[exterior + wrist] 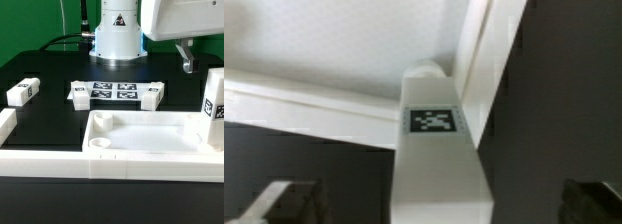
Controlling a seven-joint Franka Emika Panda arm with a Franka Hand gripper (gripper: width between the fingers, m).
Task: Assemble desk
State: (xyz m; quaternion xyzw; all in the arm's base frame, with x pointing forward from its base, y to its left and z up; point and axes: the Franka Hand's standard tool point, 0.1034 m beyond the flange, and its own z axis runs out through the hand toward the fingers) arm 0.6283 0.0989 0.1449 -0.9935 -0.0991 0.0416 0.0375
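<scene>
Tabletop point(140, 135) has one leg point(212, 108) upright at its corner, perhaps socketed, under wide-open empty fingers point(184, 55); other legs point(22, 92) lie apart.

A green backdrop point(30, 25) fills the frame's upper left; below it spreads a black table point(50, 125), evenly lit.

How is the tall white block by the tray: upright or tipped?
Upright: the leg stands on end at the tabletop's corner on the exterior view's right. Socketed or not: cannot tell.
</scene>
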